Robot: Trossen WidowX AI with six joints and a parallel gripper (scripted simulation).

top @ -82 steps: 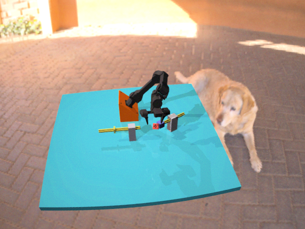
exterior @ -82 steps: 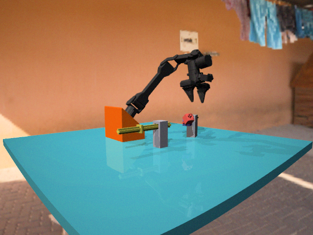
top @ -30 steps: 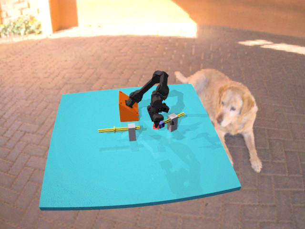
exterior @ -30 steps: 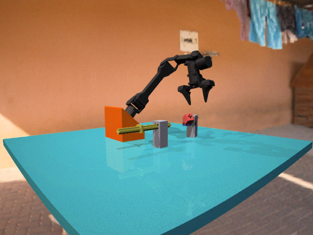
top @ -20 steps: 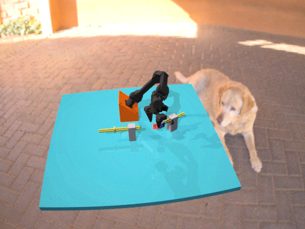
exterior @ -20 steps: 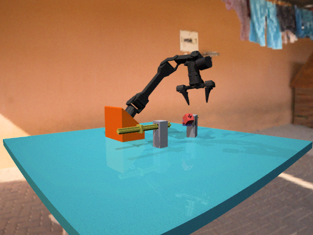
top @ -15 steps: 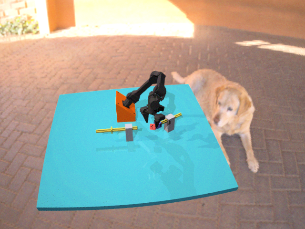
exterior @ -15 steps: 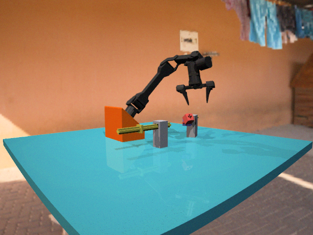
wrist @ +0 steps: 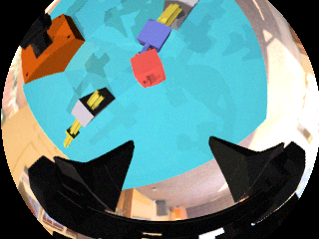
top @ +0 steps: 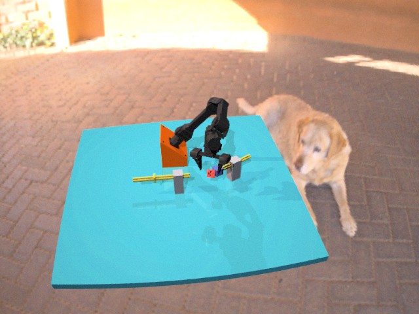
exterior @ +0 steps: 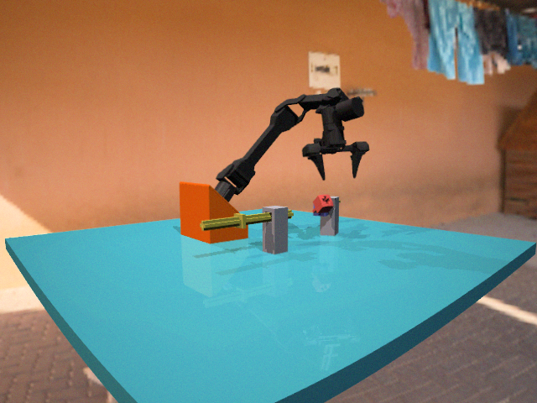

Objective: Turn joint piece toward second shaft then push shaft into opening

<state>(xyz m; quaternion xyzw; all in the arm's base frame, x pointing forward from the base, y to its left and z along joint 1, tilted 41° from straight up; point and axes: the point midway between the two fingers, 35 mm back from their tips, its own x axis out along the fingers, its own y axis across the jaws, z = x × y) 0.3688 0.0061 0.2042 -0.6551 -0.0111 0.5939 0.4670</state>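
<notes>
On our blue worktop (exterior: 268,312) we see two grey blocks standing upright. Through the nearer block (exterior: 275,232) runs a yellow shaft (exterior: 216,222) with a collar (exterior: 242,219), its long end in front of the orange wedge (exterior: 197,210). Beside the farther block (exterior: 330,223) sits our red joint piece (exterior: 323,203), tilted. Our hand (exterior: 339,178) hangs above it, fingers wide apart and pointing down, touching nothing.
</notes>
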